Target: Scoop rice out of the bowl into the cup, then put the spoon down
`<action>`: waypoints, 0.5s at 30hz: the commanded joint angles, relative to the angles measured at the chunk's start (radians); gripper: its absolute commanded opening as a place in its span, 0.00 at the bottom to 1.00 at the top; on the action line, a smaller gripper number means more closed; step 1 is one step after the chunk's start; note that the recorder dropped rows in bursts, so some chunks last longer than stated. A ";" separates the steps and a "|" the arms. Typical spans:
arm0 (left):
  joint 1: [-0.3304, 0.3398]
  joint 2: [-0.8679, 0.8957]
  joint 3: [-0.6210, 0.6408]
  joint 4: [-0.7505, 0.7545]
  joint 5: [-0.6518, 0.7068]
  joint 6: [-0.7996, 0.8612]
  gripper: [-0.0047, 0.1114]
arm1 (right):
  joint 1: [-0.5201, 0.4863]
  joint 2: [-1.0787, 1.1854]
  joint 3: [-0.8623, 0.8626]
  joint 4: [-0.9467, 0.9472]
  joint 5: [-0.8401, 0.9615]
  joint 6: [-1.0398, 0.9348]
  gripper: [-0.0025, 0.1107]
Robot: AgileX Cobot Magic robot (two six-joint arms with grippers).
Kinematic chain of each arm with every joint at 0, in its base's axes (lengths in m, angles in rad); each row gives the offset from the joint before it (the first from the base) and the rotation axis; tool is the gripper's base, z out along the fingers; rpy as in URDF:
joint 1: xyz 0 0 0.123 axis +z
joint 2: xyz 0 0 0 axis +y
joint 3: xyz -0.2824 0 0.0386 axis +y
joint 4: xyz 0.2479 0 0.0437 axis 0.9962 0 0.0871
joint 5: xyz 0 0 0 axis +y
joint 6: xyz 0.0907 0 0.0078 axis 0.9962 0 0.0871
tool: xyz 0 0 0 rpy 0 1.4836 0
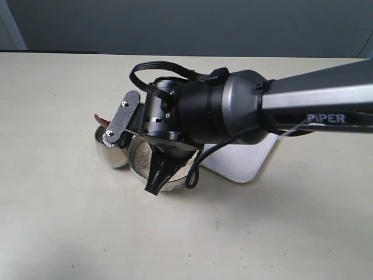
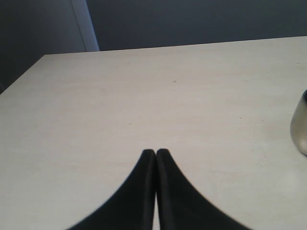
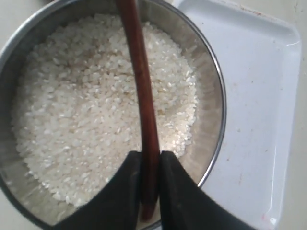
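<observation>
Right gripper (image 3: pixel 149 160): it is standing narrow, its two dark fingers (image 3: pixel 175 191) pinching the thin handle of the spoon (image 3: pixel 144 96) near the handle's end.
Spoon: its reddish-brown handle is running out from the gripper and crossing above the rice (image 3: pixel 86 105). In the exterior view a reddish tip is showing just above the cup (image 1: pixel 111 149), left of centre. Whether the head is carrying rice cannot be told.
Left gripper (image 2: pixel 156 153): its fingertips are pressing together with nothing between them, and it is hanging over bare bench (image 2: pixel 144 86). The cup's side is peeking in at that view's edge.
Bowl (image 1: pixel 137 157): it is sitting near the middle of the exterior view under the right arm's wrist, holding a broad bed of white rice that is reaching close to its walls.
Cup: it is standing just left of the bowl in the exterior view, close against it. Whether they are touching cannot be told.
Tray (image 1: pixel 239 160): a white tray is lying just right of the bowl, partly hidden behind the arm.
In the way: the right arm's dark wrist is covering much of the bowl and the cup's right rim in the exterior view.
Writing: "PIPER" (image 1: pixel 326 118) is showing in white letters on the right arm, at the right of the exterior view.
</observation>
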 commanded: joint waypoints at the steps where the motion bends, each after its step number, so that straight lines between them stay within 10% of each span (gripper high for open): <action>1: -0.002 0.001 -0.008 -0.001 -0.012 -0.006 0.04 | -0.005 -0.013 -0.007 0.070 0.011 -0.070 0.01; 15: -0.002 0.001 -0.008 -0.001 -0.012 -0.006 0.04 | -0.005 -0.013 -0.057 0.129 0.086 -0.131 0.01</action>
